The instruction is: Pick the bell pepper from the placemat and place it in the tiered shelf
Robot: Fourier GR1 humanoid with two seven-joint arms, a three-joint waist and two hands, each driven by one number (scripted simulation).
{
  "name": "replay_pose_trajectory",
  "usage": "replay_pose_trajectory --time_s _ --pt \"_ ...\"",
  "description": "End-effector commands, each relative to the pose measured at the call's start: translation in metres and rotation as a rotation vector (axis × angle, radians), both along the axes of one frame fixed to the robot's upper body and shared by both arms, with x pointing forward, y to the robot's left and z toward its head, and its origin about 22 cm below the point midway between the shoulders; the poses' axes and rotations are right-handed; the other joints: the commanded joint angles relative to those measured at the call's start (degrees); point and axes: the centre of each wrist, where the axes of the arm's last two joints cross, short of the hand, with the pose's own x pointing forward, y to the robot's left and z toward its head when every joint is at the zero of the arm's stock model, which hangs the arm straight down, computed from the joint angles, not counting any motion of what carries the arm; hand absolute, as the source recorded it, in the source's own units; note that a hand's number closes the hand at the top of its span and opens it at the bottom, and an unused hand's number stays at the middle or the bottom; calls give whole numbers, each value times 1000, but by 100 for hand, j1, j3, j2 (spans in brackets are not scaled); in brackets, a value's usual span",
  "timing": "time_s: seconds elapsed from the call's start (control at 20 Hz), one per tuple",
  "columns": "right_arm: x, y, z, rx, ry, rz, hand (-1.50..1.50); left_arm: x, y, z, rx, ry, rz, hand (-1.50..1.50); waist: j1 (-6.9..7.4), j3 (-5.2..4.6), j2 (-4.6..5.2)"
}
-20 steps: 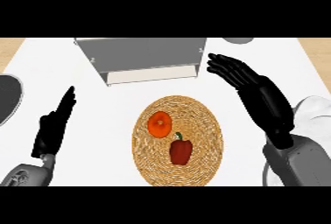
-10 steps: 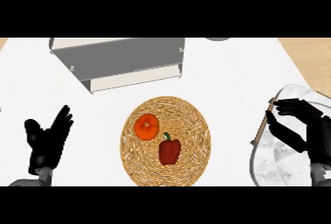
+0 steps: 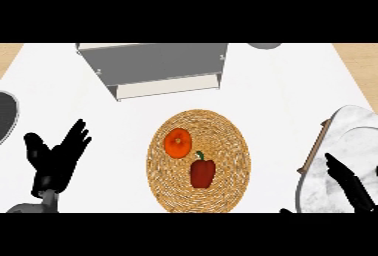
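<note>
Here's the red bell pepper (image 3: 202, 173), lying on the round woven placemat (image 3: 225, 145) in the middle of the surface (image 3: 295, 85), green stem pointing toward the far edge. Just beside it on the same mat, up and to the left, sits an orange round fruit (image 3: 178, 142), close but not touching. At the far edge stands the grey tiered shelf (image 3: 159, 67), well apart from the mat. The left hand (image 3: 55, 157) shows near the left edge, released, fingers spread and straight, holding nothing. The right hand (image 3: 348, 182) shows at the near right corner, fingers straight and grasping nothing, over a white marbled tray (image 3: 347, 130) with a wooden handle (image 3: 314, 147).
</note>
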Motion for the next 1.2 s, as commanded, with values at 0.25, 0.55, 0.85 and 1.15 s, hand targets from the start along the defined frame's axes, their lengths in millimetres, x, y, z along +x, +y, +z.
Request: replay_pose_trajectory --time_s 0.25,0.55,0.85,1.15 --pt "-33 49 54 -85 208 77 -150 12 1 9 -19 51 -23 0 272 -31 82" --pt "4 74 63 -144 286 -41 -150 12 -17 -7 -20 64 -58 0 347 -44 106" --pt "34 108 60 -221 395 -129 -150 5 -14 -10 -13 53 -62 0 370 -34 89" --pt "56 145 56 -267 519 -95 -150 11 -14 -8 3 51 -56 0 313 -19 84"
